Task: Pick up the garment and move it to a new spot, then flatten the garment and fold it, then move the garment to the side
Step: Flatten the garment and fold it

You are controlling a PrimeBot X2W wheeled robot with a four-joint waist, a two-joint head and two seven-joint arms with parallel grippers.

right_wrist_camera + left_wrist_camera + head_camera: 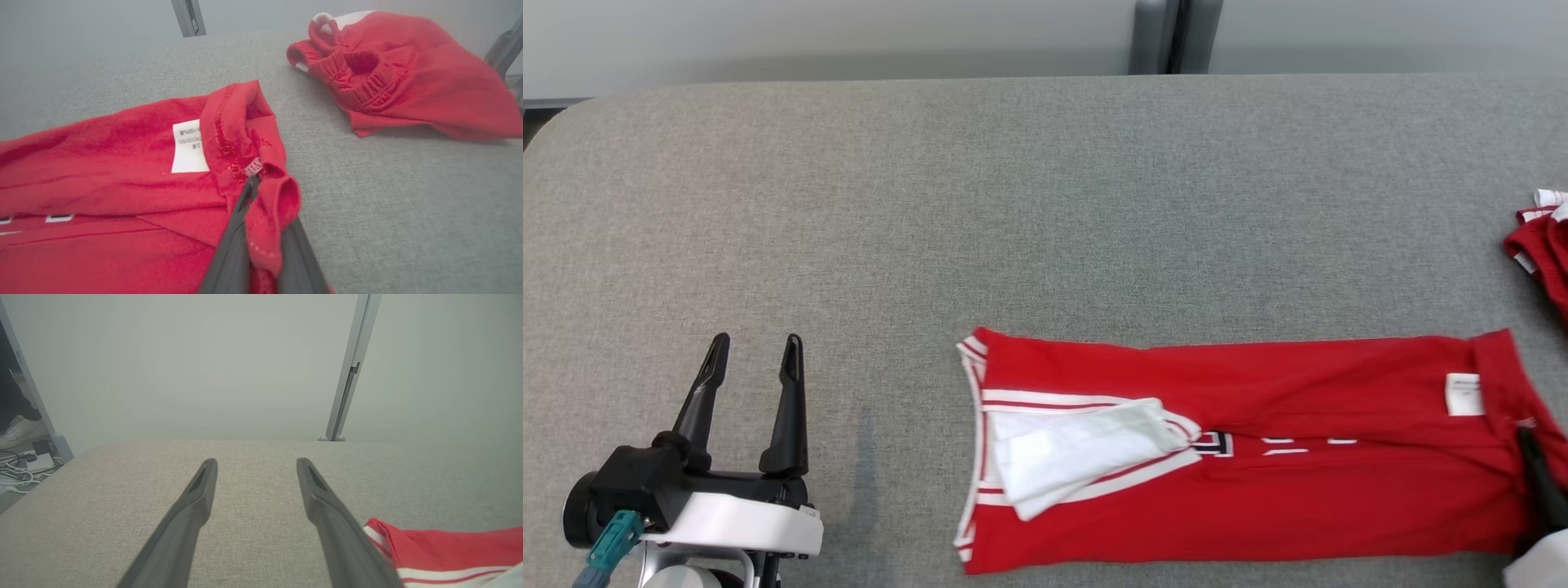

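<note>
1. The grey fabric worktop [1045, 204] carries the long red jersey garment with white trim [1258, 498], lying flat at its near right.
2. The left fingers [788, 392] stand apart and empty.
3. The right fingers [231, 249] are clamped on the garment's right end. Folding seems in hand, and the next move is probably to carry this end leftward.

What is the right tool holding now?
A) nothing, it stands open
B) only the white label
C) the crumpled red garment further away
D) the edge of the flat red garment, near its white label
D: the right tool is shut on a fold of the flat red garment at its edge, beside the white label.
</note>
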